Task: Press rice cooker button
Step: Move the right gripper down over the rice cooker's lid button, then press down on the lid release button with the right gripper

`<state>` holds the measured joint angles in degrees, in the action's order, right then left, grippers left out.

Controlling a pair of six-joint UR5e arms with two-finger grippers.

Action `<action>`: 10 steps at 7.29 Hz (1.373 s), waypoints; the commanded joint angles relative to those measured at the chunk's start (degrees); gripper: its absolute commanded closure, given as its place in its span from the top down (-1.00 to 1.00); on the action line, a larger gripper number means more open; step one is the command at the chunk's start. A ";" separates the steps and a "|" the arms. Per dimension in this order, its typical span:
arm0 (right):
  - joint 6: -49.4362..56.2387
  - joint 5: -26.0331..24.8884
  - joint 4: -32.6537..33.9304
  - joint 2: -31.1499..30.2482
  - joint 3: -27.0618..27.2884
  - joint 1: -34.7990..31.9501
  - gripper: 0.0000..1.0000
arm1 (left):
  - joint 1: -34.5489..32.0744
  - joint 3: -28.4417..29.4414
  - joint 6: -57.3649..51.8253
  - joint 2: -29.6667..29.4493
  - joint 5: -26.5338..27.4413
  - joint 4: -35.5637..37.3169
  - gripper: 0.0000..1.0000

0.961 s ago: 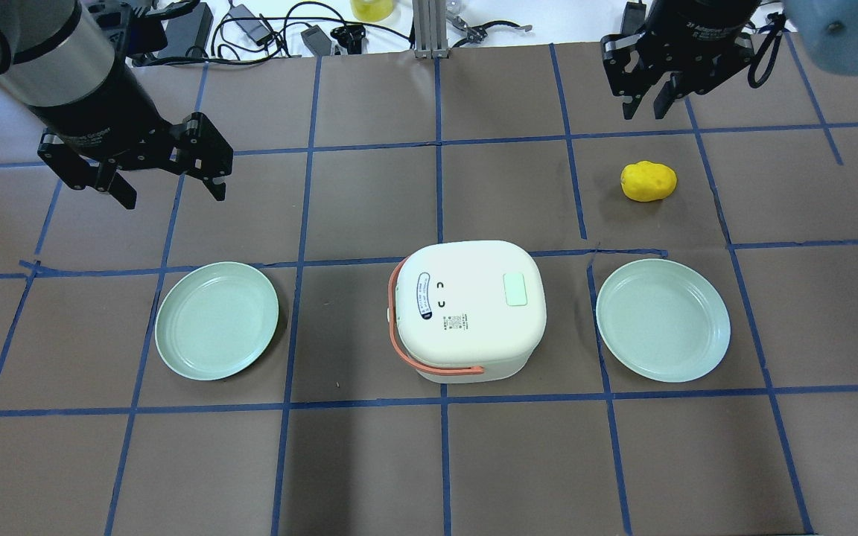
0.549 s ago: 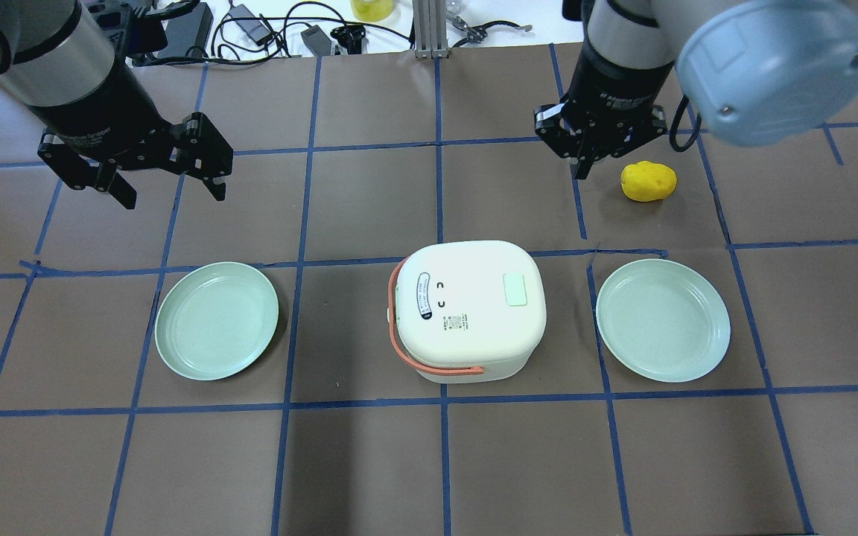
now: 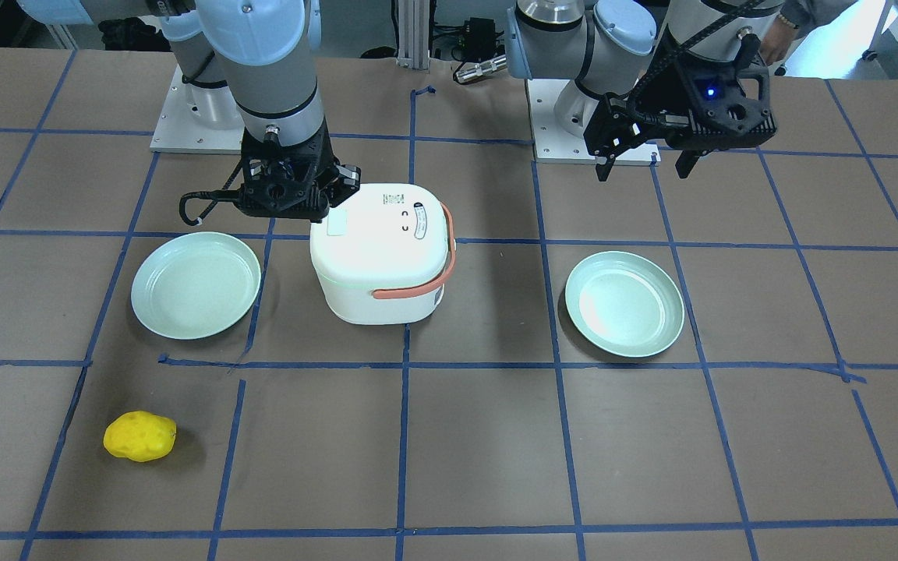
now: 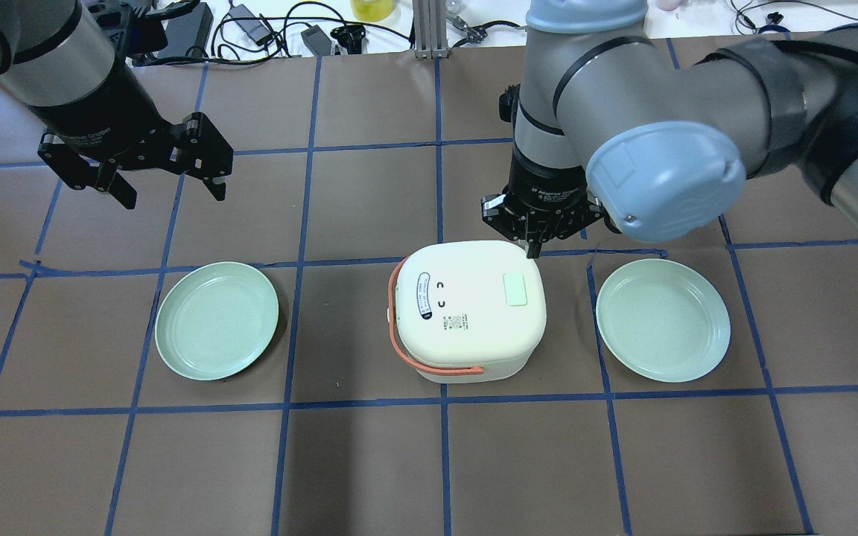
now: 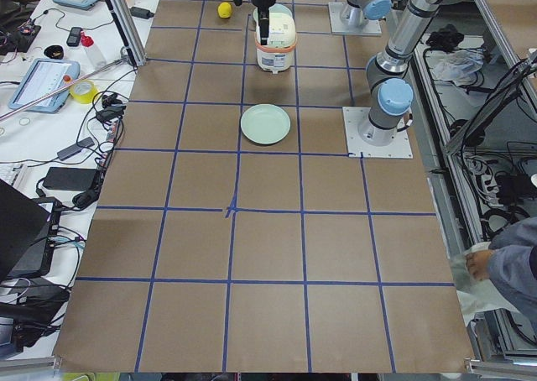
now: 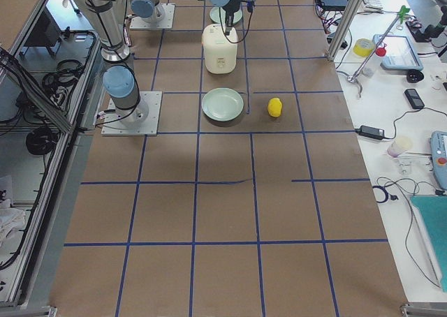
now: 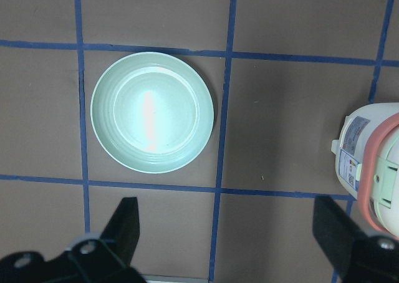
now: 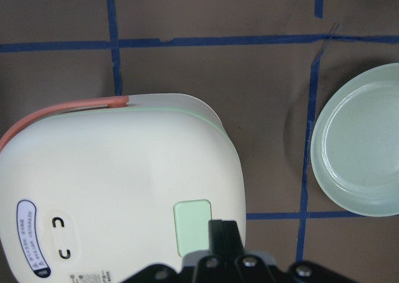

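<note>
Papered table [image 4: 369,461] | right gripper [image 4: 532,250] pinched together, near rice cooker button [image 4: 515,289] | left gripper [image 4: 173,193] spread, well apart

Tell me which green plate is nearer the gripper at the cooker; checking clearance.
The plate on the robot's right, close to the right gripper, on the rice cooker's green button side. The other plate lies beyond its orange handle.

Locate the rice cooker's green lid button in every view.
Front-facing: button, left side of the cooker top.
Overhead: button, right side of the top.
Exterior left: too small to tell.
Exterior right: too small to tell.
Left wrist: not in view; only the cooker's edge shows.
Right wrist: button, bottom centre.
Landmark: the orange handle, on the side opposite the button.
</note>
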<state>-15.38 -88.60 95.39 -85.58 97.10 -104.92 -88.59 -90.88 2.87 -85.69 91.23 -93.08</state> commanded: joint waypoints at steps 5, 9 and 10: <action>-0.27 1.49 3.39 1.37 4.06 -1.68 -1.00 | 0.00 0.00 -0.05 0.00 0.00 0.00 1.00; -0.18 1.32 3.84 1.29 5.12 -1.77 -1.00 | 0.00 0.00 0.03 0.00 0.00 0.00 1.00; -0.44 0.45 3.84 0.85 4.08 -1.77 0.75 | 0.00 0.00 -0.05 0.00 0.00 0.00 1.00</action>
<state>-15.59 -87.44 99.10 -84.36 102.00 -106.71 -88.59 -90.88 2.85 -85.69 91.23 -93.08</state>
